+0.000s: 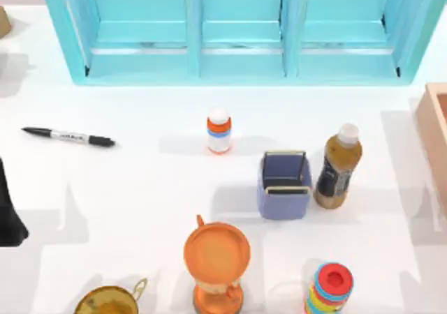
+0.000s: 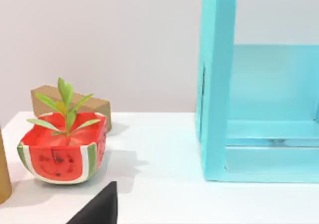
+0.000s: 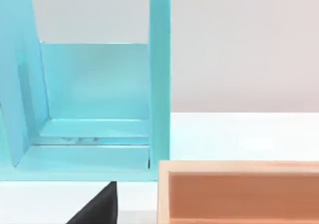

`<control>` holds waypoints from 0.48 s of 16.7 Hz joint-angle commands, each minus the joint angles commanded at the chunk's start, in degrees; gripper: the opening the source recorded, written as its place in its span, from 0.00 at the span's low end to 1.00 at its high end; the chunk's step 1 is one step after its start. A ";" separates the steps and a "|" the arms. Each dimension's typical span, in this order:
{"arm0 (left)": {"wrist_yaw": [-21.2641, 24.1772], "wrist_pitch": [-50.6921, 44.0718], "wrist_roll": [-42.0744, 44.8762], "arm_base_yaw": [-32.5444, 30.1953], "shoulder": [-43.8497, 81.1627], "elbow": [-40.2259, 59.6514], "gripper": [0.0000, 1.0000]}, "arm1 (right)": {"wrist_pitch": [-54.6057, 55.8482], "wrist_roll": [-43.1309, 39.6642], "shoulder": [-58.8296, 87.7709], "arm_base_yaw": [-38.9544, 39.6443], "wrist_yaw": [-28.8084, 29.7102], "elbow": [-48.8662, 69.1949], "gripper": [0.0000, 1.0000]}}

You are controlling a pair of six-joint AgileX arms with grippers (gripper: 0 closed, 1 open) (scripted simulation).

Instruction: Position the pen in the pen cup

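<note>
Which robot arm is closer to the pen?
The left arm. Its dark tip sits at the table's left edge, just below the pen in the top view. The right arm is somewhere off the right side, past the wooden box, far from the pen.

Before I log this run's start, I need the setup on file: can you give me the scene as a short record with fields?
pen: lying flat on the table's left side, untouched
pen cup: blue square cup, upright, right of centre
pen in cup: no
beside cup: brown bottle on its right
in front: orange cup
behind: small white bottle, turquoise shelf
left arm: dark part at the left edge
table: white
</note>
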 joint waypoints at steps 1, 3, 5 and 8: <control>0.00 0.00 0.00 0.00 0.00 0.00 1.00 | 0.00 0.00 0.00 0.00 0.00 0.00 1.00; 0.09 0.34 -0.65 -0.01 0.66 0.23 1.00 | 0.00 0.00 0.00 0.00 0.00 0.00 1.00; 0.47 1.80 -3.63 -0.04 3.73 1.23 1.00 | 0.00 0.00 0.00 0.00 0.00 0.00 1.00; 1.46 5.54 -12.12 -0.12 12.81 3.80 1.00 | 0.00 0.00 0.00 0.00 0.00 0.00 1.00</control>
